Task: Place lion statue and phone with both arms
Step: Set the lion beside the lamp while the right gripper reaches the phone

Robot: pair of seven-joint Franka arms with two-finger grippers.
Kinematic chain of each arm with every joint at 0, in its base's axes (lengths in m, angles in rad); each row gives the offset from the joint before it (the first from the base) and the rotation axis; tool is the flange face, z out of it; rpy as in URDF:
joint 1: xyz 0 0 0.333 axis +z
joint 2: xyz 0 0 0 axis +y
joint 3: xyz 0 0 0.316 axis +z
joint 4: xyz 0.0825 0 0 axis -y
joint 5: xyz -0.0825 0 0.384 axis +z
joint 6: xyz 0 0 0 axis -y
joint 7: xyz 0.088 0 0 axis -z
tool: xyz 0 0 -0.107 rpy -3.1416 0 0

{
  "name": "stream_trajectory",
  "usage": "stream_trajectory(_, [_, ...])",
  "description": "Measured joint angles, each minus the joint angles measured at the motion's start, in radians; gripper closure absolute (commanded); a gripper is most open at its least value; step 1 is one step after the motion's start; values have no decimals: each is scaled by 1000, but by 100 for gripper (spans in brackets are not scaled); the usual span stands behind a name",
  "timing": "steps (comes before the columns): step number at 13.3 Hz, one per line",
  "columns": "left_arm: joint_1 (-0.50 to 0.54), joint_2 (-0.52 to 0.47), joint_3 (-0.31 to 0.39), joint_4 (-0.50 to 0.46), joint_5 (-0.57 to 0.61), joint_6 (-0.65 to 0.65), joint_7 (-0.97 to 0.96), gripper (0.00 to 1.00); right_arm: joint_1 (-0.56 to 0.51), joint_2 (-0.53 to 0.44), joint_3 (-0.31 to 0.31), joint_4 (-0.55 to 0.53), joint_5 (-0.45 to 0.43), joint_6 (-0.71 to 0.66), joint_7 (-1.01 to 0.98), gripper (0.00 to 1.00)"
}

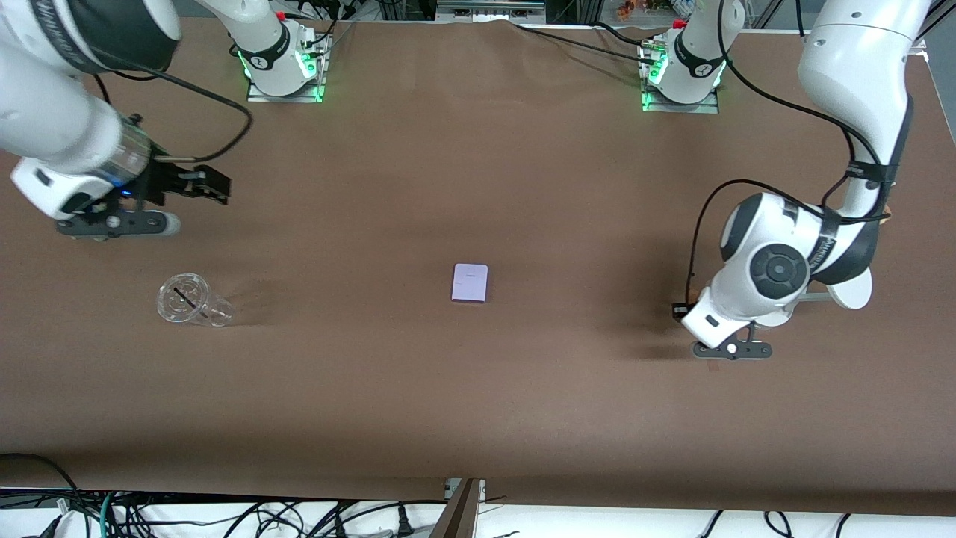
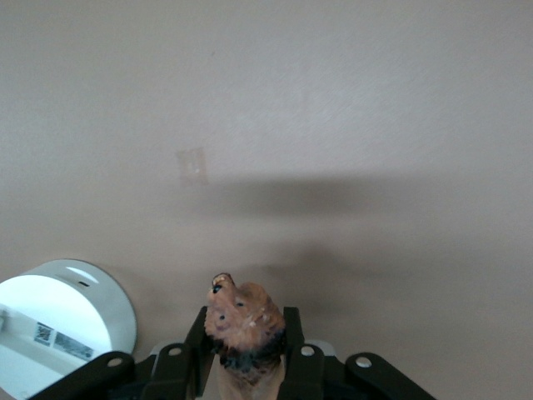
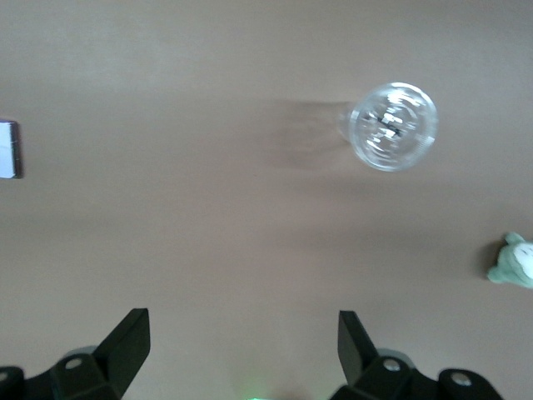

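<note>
Left gripper (image 2: 246,367) is clamping the little orange-brown lion statue (image 2: 241,321) toward the left arm's end from the flat pale lavender phone (image 1: 470,282). Right gripper (image 3: 243,342) is hanging with jaws wide apart, gripping nothing, toward the right arm's end from the phone, near a clear plastic cup (image 1: 188,301).

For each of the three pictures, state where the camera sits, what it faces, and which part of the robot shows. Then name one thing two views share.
Front view: high across the table, facing both arm bases; both arms show, phone mid-table.
Left wrist view: on the left wrist, looking down at the table; left hand shut on the lion statue.
Right wrist view: on the right wrist, looking down; open right hand, clear cup, green plush.
Shared: the cup and phone appear in front and right wrist views.
</note>
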Motion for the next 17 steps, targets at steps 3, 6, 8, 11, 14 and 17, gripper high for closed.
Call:
stream_trajectory(3, [49,5,-1,-63,0,93,87,99,70,57,1,2,0,81,135,0])
stream_trajectory(6, [134,8,-1,-177,0,264,167,79,143,150,3,4,9,205,252,0])
stream_trajectory(8, [143,9,-8,-201,0,284,169,75,176,222,4,15,22,293,319,0])
stream_trajectory(11, [141,8,-41,-202,-15,285,138,55,236,351,5,102,30,340,427,0])
stream_trajectory(14, [139,8,-52,-202,-30,285,125,0,297,477,5,186,30,436,515,0])
stream_trajectory(17, [144,7,-52,-200,-31,285,121,0,312,554,6,209,42,532,525,0])
